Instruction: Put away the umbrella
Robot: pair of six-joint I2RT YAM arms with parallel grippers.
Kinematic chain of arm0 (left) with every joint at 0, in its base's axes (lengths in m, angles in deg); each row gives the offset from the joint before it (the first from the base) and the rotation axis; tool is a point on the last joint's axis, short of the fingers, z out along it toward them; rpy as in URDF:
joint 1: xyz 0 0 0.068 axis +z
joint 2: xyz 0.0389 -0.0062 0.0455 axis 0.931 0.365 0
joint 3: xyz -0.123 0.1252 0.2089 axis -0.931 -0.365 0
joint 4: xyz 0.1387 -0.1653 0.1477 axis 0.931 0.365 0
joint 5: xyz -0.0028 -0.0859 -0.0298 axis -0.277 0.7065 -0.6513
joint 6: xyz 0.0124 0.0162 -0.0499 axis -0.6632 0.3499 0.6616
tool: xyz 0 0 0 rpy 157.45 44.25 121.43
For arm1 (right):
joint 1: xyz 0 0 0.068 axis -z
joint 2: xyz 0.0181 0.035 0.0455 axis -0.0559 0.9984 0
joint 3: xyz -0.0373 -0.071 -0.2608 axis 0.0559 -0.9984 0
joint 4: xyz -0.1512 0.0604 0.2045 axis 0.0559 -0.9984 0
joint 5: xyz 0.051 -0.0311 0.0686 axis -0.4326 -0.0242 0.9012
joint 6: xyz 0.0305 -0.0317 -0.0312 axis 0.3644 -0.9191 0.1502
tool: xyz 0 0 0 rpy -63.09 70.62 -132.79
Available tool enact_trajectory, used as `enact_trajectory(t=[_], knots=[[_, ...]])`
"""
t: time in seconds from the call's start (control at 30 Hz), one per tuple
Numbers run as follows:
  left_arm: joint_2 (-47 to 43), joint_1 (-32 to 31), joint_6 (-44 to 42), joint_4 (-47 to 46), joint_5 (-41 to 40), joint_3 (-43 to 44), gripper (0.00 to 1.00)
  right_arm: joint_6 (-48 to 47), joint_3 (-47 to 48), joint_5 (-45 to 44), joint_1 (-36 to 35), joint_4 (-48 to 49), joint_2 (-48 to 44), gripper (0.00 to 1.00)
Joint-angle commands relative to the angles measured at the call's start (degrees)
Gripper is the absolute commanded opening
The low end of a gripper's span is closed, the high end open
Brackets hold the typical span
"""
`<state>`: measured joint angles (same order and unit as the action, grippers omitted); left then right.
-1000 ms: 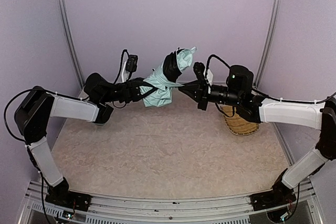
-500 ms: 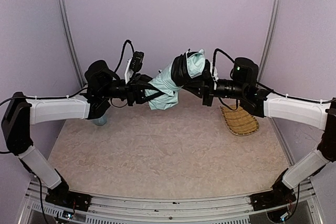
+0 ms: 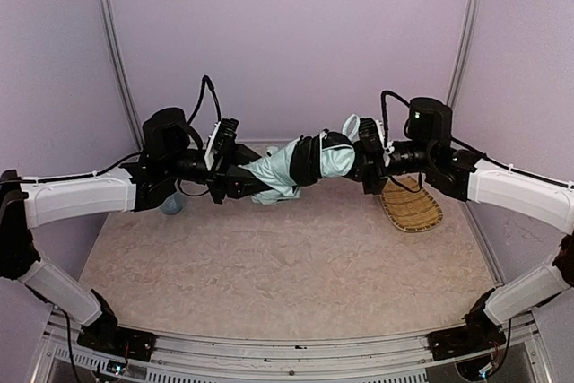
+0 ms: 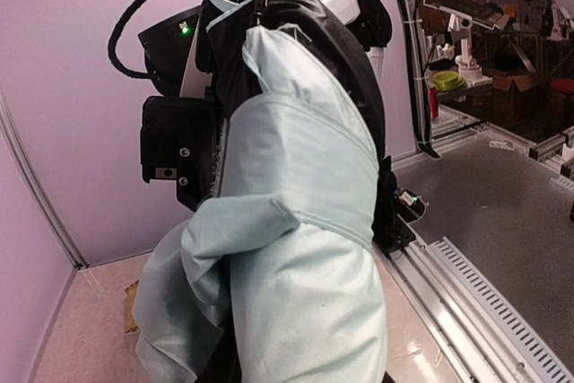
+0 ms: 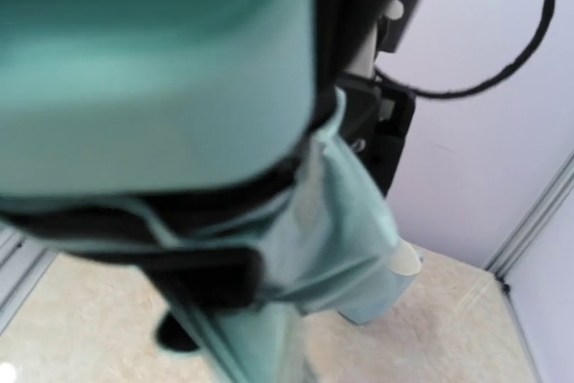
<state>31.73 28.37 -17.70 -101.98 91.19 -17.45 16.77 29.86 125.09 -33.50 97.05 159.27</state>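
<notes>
Held in mid-air over the middle of the desk, the umbrella (image 3: 300, 163) spans my two arms. The left pincer (image 3: 244, 178) is part-closed on its bunched mint fabric. The right pincer (image 3: 359, 161) is fully closed against the handle end, and I cannot tell what it grips. I judge the bundling unfinished; next comes cinching the strap. The woven straw tray (image 3: 413, 208), far right, holds nothing.

Robotics lab: lilac-walled test cell (image 3: 287, 33), aluminium rail (image 4: 484, 302), cluttered workbench (image 4: 471, 11) beyond.

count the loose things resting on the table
2: a light blue cup at the back left and a woven tray at the back right. The held umbrella may hide more.
</notes>
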Motion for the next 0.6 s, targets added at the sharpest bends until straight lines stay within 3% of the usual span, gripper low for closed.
enact_trajectory(t=[0.0, 0.13, 0.2, 0.4, 0.57], knots=[[-4.1, -2.2, -28.7, 26.6, 7.6, 4.7, 0.0, -6.4, -3.0, -8.9, 0.6, 0.2, -5.1, 0.0], [-1.7, -6.1, -46.3, 47.2, 0.9, 11.2, 0.0, -15.6, -4.3, -22.1, -7.5, 1.5, -6.7, 0.0], [-0.4, -7.4, -52.9, 54.1, -0.6, 13.7, 0.0, -17.3, -5.6, -23.9, -9.0, 4.2, -7.3, 0.0], [-0.1, -9.1, -61.1, 62.3, -3.0, 16.5, 0.0, -20.4, -7.1, -26.7, -8.9, 8.2, -6.8, 0.0], [4.2, -13.4, -61.5, 69.7, -15.0, 19.1, 0.0, -20.8, -6.8, -23.5, -9.1, 11.4, -8.4, 0.0]])
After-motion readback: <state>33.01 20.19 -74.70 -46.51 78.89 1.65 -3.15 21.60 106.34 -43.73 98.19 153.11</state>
